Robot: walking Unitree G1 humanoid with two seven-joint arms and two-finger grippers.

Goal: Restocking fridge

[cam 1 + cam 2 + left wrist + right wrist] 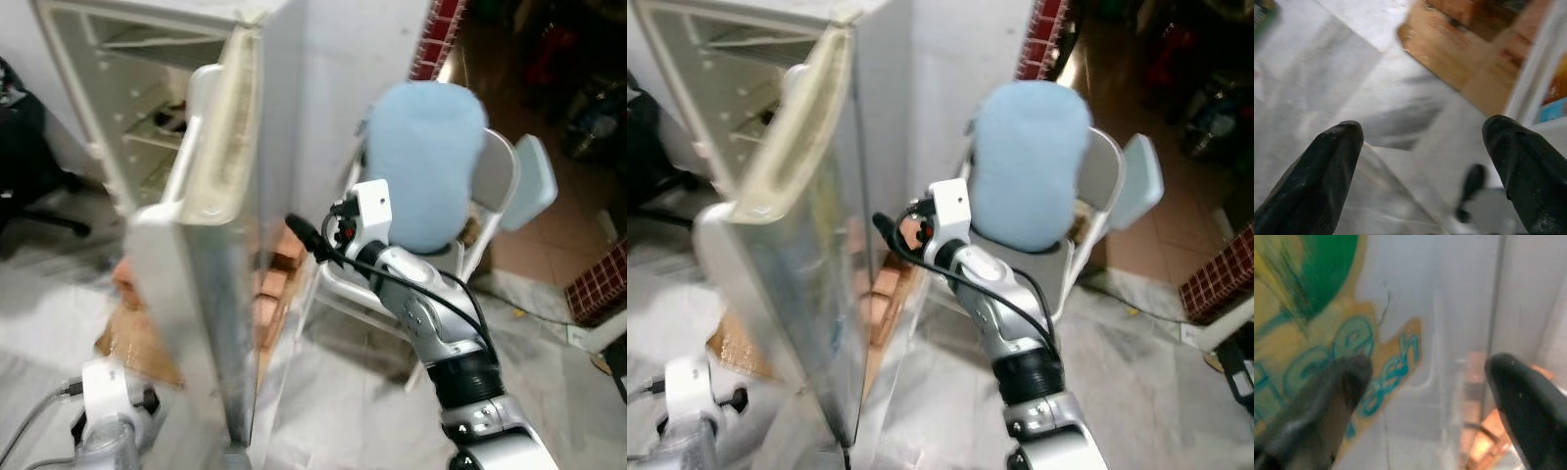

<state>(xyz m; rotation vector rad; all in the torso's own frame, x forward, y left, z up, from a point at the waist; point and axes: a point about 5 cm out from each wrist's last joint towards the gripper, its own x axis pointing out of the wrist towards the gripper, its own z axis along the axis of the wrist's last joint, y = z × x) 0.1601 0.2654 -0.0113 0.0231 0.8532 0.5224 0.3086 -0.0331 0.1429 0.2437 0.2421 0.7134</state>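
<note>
Pale marble floor (pixel 549 392): fridge (pixel 211 225), white chair (pixel 490 196), flattened cardboard (pixel 132 338).

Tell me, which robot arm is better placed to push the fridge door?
Probably the right. The right gripper is raised beside the open fridge door, its fingers apart and aimed at the door's sticker. The left gripper hangs low, pointing at the floor.

Home interior, open fridge (pixel 211 186), cushioned chair (pixel 470 196), marble floor (pixel 343 392)
</note>
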